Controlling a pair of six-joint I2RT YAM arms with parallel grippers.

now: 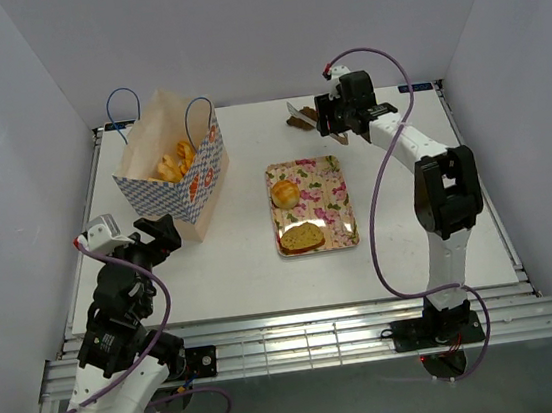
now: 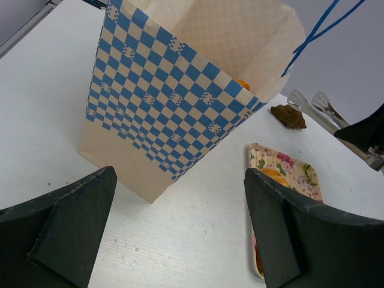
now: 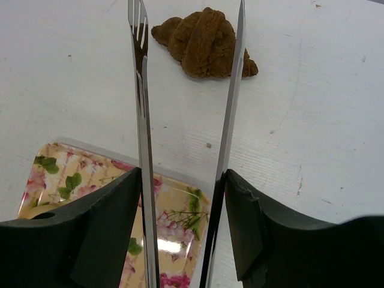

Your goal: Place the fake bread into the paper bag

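The paper bag stands upright at the left, with golden twisted breads inside; it fills the left wrist view. A dark brown bread piece lies on the table at the back, also in the right wrist view. A round bun and a flat slice lie on the floral tray. My right gripper holds metal tongs, whose open tips point at the dark piece, one on each side just short of it. My left gripper is open and empty near the bag's front corner.
The bag's blue cord handles stick up above its rim. The tray lies right of the bag, between the two arms. White walls close in the table on the left, back and right.
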